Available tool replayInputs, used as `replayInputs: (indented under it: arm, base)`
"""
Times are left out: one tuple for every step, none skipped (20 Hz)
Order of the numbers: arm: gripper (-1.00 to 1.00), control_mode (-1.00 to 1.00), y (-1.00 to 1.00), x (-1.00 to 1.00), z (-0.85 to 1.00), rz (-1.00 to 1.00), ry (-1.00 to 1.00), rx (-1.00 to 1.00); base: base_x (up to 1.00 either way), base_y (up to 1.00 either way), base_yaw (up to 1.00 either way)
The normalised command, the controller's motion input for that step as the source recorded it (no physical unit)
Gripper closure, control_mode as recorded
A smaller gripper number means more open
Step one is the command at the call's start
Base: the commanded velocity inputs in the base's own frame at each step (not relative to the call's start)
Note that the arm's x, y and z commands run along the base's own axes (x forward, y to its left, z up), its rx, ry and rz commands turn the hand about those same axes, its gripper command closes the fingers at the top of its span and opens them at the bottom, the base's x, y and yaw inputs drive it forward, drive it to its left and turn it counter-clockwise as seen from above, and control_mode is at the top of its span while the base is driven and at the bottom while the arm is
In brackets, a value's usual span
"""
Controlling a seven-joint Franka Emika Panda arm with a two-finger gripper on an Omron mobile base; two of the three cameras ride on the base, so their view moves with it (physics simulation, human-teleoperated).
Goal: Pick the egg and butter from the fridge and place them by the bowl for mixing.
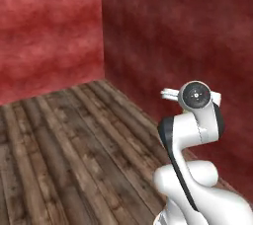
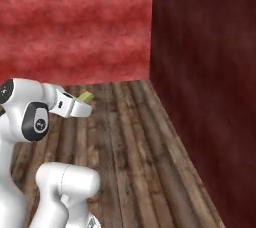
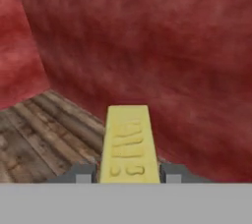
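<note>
The butter (image 3: 129, 144), a pale-yellow block with embossed marks, sticks forward from between my gripper's (image 3: 129, 174) two dark fingertips, which are shut on its near end. From the right base view the butter (image 2: 86, 96) shows as a small yellow tip beyond the white hand, where the gripper (image 2: 83, 101) is held out above the floor. In the left base view the hand (image 1: 170, 93) peeks out behind the arm's wrist joint. The egg, the fridge and the bowl are out of view.
Two dark red walls (image 2: 200, 72) meet in a corner ahead (image 1: 102, 26). A brown plank floor (image 1: 74, 140) spreads below and to the left. The right-hand wall (image 3: 172, 70) stands close in front of the hand.
</note>
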Motion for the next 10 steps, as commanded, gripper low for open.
replayInputs:
  arm:
    - [1.00,1.00,0.00,0.00,0.00,0.00,0.00,0.00]
    - [1.00,1.00,0.00,0.00,0.00,0.00,0.00,0.00]
    - [1.00,1.00,0.00,0.00,0.00,0.00,0.00,0.00]
    - [1.00,1.00,0.00,0.00,0.00,0.00,0.00,0.00]
    - [1.00,1.00,0.00,0.00,0.00,0.00,0.00,0.00]
    - [1.00,1.00,0.00,0.00,0.00,0.00,0.00,0.00]
    - [1.00,1.00,0.00,0.00,0.00,0.00,0.00,0.00]
    - [1.00,1.00,0.00,0.00,0.00,0.00,0.00,0.00]
    - [1.00,1.00,0.00,0.00,0.00,0.00,0.00,0.00]
    - [1.00,1.00,0.00,0.00,0.00,0.00,0.00,0.00]
  base:
    - [0.70,0.00,0.79]
    - [0.78,0.00,0.77]
    - [0.86,0.00,0.75]
    - [1.00,0.00,0.69]
    - [1.00,0.00,0.63]
    - [1.00,0.00,0.58]
    - [1.00,0.00,0.52]
    - [1.00,0.00,0.43]
    - [1.00,0.00,0.40]
    - [1.00,0.00,0.37]
